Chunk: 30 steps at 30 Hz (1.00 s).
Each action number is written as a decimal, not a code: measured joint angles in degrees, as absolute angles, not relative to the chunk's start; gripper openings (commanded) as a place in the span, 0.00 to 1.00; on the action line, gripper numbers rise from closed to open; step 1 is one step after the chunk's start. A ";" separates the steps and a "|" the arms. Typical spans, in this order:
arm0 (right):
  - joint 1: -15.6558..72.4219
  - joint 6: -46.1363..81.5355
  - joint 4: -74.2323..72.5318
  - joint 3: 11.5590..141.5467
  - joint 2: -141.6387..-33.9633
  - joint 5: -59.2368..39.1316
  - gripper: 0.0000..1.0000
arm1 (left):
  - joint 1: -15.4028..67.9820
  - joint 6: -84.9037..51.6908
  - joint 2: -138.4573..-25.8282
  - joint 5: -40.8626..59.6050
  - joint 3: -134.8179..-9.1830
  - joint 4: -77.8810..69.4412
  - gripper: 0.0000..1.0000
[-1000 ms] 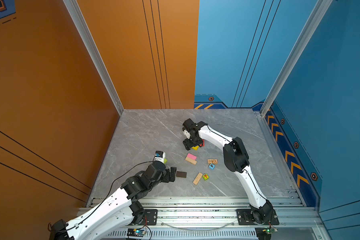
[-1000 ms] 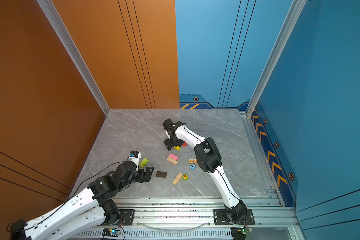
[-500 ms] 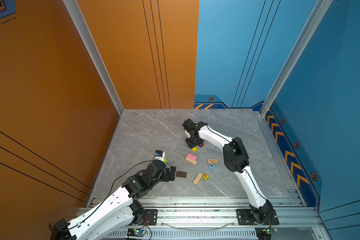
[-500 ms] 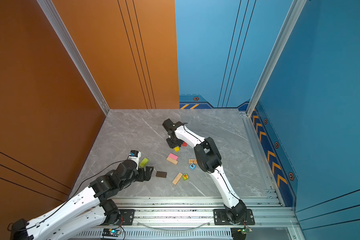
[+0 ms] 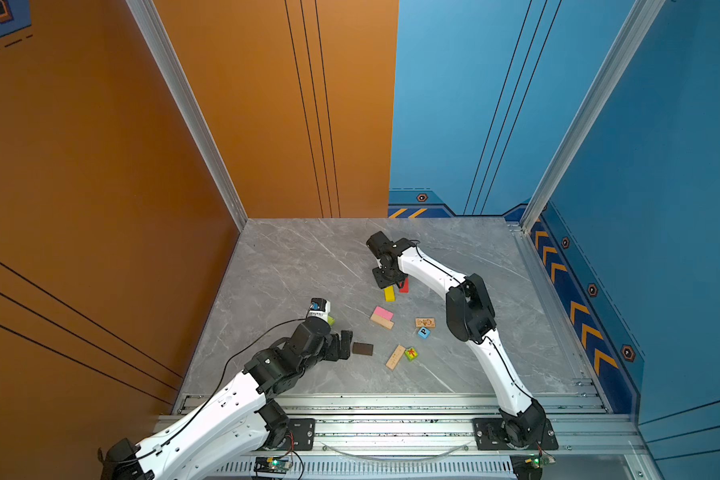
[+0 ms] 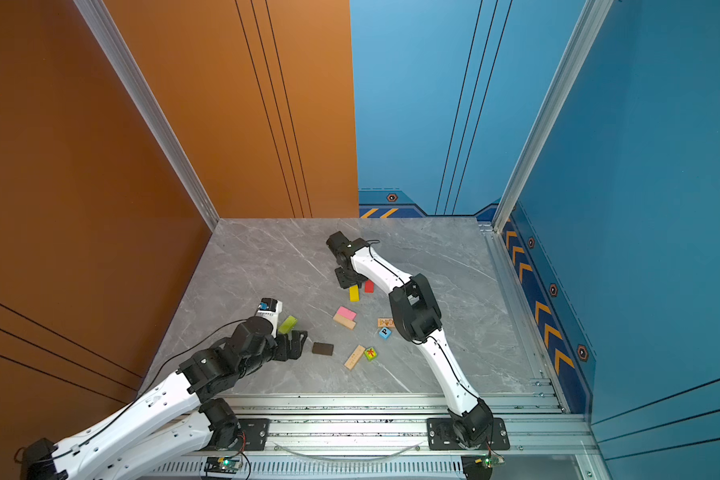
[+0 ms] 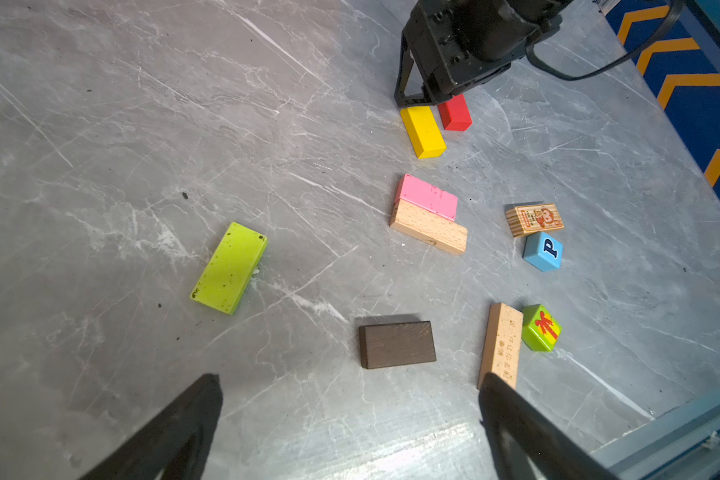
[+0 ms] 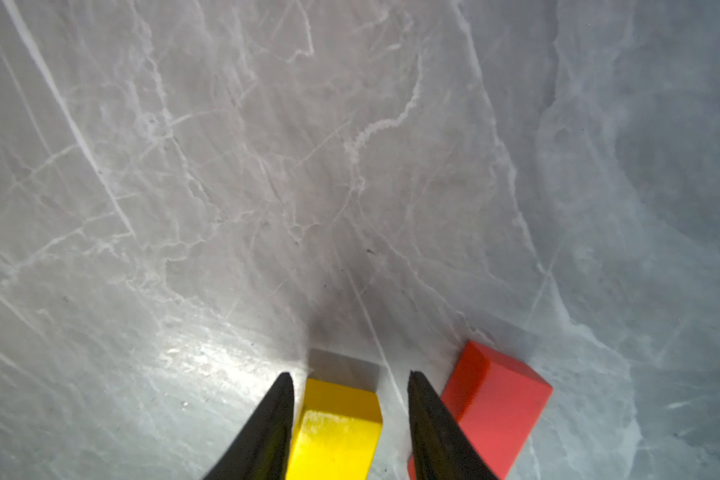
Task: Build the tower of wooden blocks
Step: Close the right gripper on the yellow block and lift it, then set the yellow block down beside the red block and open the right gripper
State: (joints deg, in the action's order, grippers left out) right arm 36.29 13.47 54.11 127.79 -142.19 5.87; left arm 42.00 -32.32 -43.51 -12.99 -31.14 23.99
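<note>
No tower yet. My right gripper (image 8: 348,376) straddles the glossy yellow block (image 8: 337,428), jaws apart. The red block (image 5: 404,286) lies at two o'clock of it. The other painted wooden blocks (image 5: 382,312) lie flat, scattered toward six o'clock on the veined grey tabletop (image 5: 308,266). My left gripper (image 7: 350,378) gapes, empty

Left tool (image 7: 350,377), right tool (image 8: 351,373): jaws apart

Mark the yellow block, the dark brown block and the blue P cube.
yellow block (image 7: 421,129), left wrist view, top face
dark brown block (image 7: 398,343), left wrist view, top face
blue P cube (image 7: 544,248), left wrist view, lettered face
</note>
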 measured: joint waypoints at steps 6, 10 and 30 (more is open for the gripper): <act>36.60 14.74 54.08 123.68 -140.68 5.15 0.53 | 42.00 -32.34 -42.81 -12.97 -31.38 24.10 0.98; 37.30 16.01 54.00 120.86 -139.17 4.32 0.47 | 42.00 -32.38 -42.35 -12.95 -31.40 24.56 0.98; 36.99 19.70 53.76 123.85 -138.47 4.86 0.33 | 41.93 -32.77 -40.36 -12.80 -31.40 25.54 0.98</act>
State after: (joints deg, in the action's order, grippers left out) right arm 36.99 19.70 53.76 123.85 -138.47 4.86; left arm 41.93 -32.77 -40.36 -12.80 -31.40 25.54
